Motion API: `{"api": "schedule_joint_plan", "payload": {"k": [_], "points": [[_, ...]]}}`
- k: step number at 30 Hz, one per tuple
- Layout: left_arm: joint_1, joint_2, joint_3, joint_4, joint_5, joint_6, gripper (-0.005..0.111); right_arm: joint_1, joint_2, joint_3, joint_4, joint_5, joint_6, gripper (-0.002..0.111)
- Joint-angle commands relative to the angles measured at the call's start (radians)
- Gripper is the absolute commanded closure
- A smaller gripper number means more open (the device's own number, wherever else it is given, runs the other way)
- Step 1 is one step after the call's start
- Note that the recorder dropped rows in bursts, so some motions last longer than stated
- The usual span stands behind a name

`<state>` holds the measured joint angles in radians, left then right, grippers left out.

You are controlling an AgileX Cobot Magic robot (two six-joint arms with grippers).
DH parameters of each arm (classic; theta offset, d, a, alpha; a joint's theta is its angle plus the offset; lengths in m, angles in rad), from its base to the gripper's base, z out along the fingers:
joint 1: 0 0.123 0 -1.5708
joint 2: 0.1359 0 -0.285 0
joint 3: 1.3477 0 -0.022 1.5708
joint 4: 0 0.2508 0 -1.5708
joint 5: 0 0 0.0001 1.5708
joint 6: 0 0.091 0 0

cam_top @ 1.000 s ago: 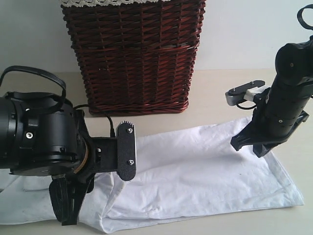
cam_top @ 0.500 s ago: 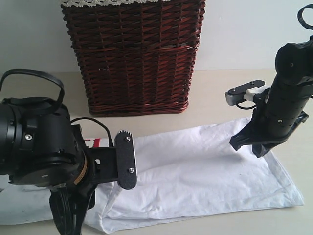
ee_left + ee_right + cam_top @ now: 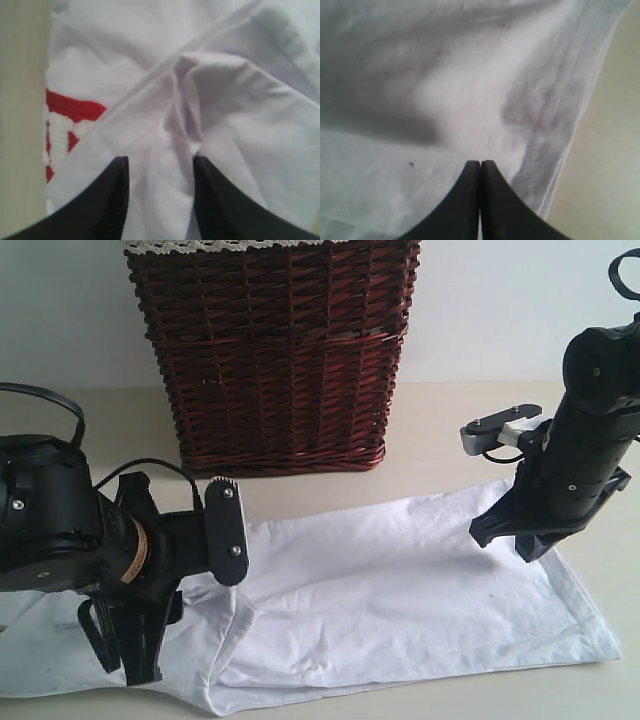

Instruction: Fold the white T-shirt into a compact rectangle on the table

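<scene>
Table (image 3: 450,430) | white T-shirt (image 3: 400,580) bunched under left claw (image 3: 159,165) | under right claw (image 3: 480,165)

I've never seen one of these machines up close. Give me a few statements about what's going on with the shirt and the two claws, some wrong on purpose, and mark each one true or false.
1. The white T-shirt lies on the table, in front of the wicker basket. True.
2. The right gripper is shut, fingertips together, pointing down at the shirt. True.
3. Both claws hang over bare tabletop. False: the left gripper is part open over a bunched fold of shirt, and the right one is over the shirt too.
4. The shirt is plain white all over. False: a red band with white lettering shows beside the left gripper.
</scene>
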<state>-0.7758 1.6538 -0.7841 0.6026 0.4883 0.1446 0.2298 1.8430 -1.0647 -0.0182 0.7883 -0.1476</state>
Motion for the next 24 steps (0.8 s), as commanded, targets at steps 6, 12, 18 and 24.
{"api": "schedule_joint_plan", "payload": {"k": [6, 12, 18, 24], "points": [[0.069, -0.001, 0.004, 0.016, -0.260, -0.041, 0.065, -0.003, -0.008, 0.001, 0.004, -0.009, -0.009, 0.108], [0.069, -0.001, 0.004, 0.108, -0.372, -0.043, 0.065, -0.003, -0.008, 0.001, 0.002, -0.012, -0.009, 0.108], [0.069, -0.003, 0.001, 0.146, -0.302, -0.043, 0.065, -0.003, -0.008, 0.001, 0.002, -0.014, -0.009, 0.108], [0.069, -0.034, -0.045, 0.151, -0.099, -0.091, 0.065, -0.003, -0.008, -0.001, -0.021, -0.013, -0.015, 0.108]]}}
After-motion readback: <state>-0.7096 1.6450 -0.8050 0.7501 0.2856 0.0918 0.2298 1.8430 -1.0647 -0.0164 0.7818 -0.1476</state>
